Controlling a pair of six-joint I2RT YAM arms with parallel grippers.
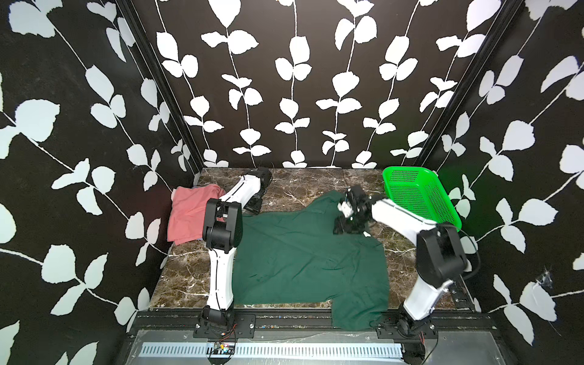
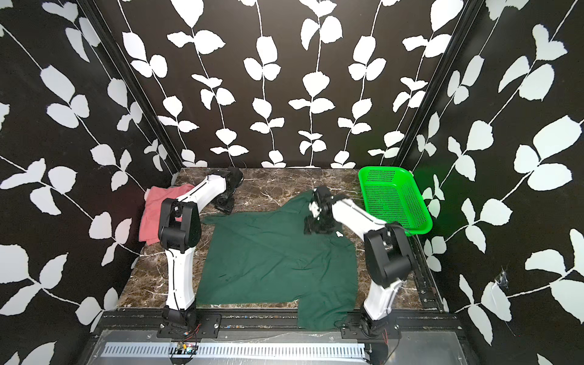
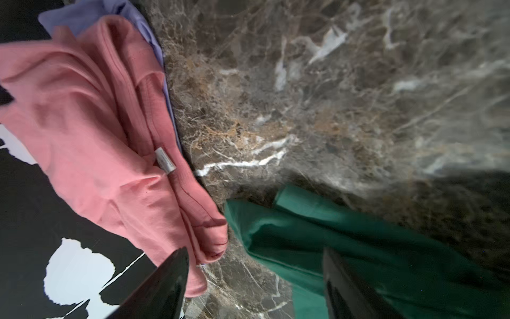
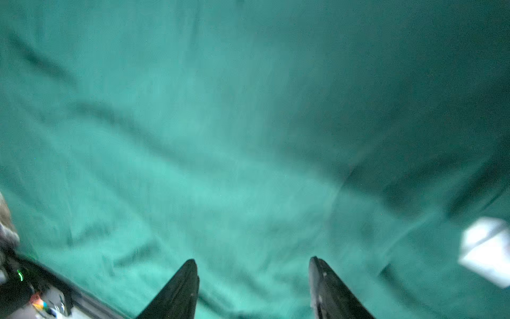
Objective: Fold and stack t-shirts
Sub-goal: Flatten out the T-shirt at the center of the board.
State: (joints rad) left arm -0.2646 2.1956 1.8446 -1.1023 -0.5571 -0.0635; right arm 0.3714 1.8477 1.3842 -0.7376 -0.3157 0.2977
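**Jaws apart on both arms, nothing held**

My left gripper point(image 3: 255, 250) has its jaws wide apart with nothing between them. It hangs above the table point(image 1: 183, 284) at the far left, just beside the pink t-shirt point(image 1: 189, 215) and a sleeve end of the green t-shirt point(image 1: 303, 259). The pink one lies folded in the far left corner on top of a lavender t-shirt point(image 3: 82, 13), of which I see only an edge. The green one lies spread across the middle, its near right corner hanging over the near edge. My right gripper point(image 4: 253, 259) is also parted and empty, over the green cloth's far right part, near the basket point(image 1: 417, 196). I cannot tell whether it touches the cloth.
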